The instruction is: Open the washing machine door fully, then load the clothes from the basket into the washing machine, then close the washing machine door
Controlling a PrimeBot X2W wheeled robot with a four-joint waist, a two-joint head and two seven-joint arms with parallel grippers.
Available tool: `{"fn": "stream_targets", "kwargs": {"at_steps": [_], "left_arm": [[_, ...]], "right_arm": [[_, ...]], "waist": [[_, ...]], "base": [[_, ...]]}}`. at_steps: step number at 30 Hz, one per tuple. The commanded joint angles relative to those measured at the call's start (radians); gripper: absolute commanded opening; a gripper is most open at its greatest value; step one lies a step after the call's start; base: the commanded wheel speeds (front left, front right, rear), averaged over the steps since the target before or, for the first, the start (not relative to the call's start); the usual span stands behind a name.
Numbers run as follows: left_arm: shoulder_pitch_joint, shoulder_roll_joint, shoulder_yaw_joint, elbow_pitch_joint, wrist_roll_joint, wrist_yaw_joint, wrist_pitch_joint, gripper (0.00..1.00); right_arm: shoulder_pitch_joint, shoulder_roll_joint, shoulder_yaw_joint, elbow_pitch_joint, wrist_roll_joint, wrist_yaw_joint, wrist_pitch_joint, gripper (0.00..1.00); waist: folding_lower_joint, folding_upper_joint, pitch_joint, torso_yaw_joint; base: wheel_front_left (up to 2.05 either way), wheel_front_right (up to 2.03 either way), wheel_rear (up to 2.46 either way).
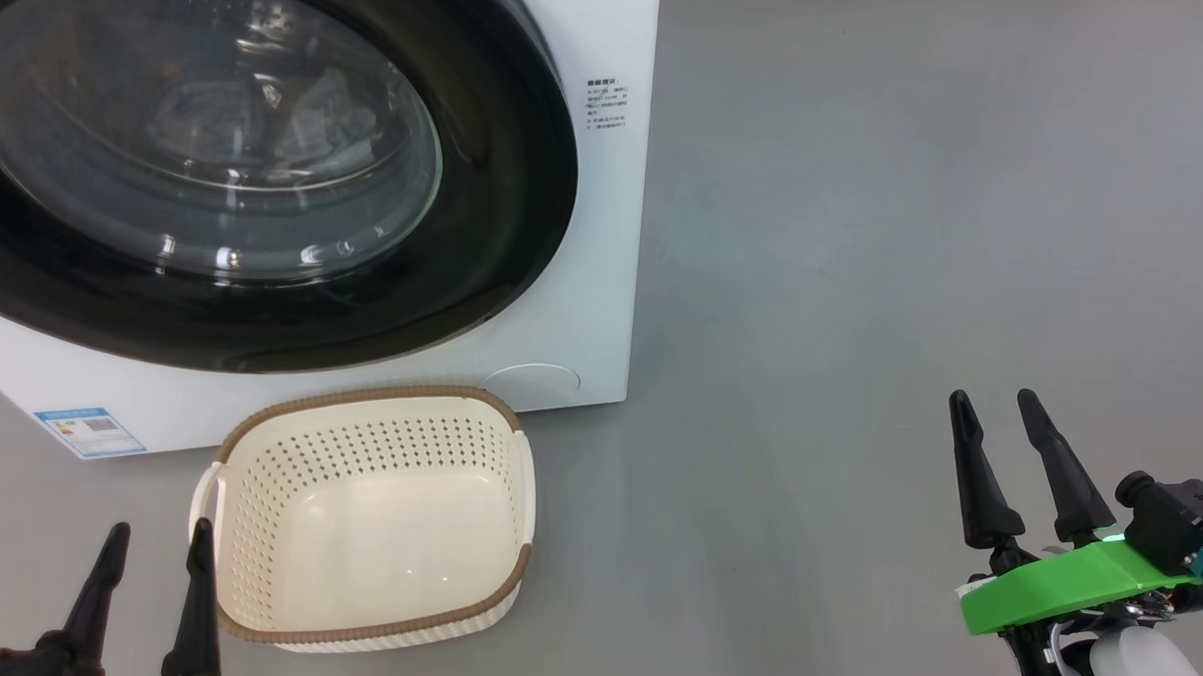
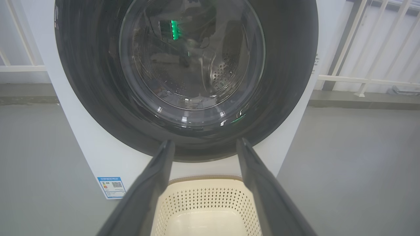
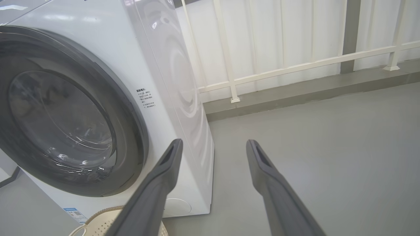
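The washing machine door (image 1: 505,225) is shut against the washing machine (image 1: 604,278), its top and left cut off in the head view. Behind the glass lies pale crumpled fabric (image 1: 309,118) (too dim to make out).

The basket (image 1: 359,394) stands on the floor (image 1: 863,287) just before the machine, its bare bottom showing. The left gripper (image 1: 161,525) hangs with fingers spread wide, one finger just beside the basket's left handle. The right gripper (image 1: 993,395), fingers also apart and holding nothing, is well off to the right.

A blue label (image 1: 90,430) and round filter cap (image 1: 532,381) sit low on the machine's front; a white railing (image 3: 295,65) stands behind.
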State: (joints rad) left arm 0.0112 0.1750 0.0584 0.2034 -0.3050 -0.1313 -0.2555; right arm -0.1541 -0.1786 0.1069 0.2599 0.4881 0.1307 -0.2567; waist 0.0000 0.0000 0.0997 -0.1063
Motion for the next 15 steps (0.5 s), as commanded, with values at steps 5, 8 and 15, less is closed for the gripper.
{"fn": "stream_targets", "kwargs": {"at_steps": [5,8,15], "left_arm": [[-0.009,0.018,0.037,-0.029,0.01,0.001,-0.006,1.0],[-0.01,0.017,0.039,-0.03,0.009,0.001,-0.006,1.0],[-0.011,0.017,0.039,-0.026,0.009,0.001,-0.006,1.0]], "right_arm": [[0.0,-0.006,0.015,-0.027,-0.014,0.0,-0.005,1.0],[0.0,-0.006,0.015,-0.027,-0.014,0.0,-0.005,1.0],[-0.001,-0.007,0.015,-0.025,-0.015,0.0,-0.005,1.0]], "waist": [[0.0,0.0,0.001,0.001],[0.0,0.0,0.002,0.001],[0.0,0.0,-0.001,0.001]], "base": [[0.0,0.0,0.0],[0.0,0.0,0.0],[0.0,0.0,0.0]]}}
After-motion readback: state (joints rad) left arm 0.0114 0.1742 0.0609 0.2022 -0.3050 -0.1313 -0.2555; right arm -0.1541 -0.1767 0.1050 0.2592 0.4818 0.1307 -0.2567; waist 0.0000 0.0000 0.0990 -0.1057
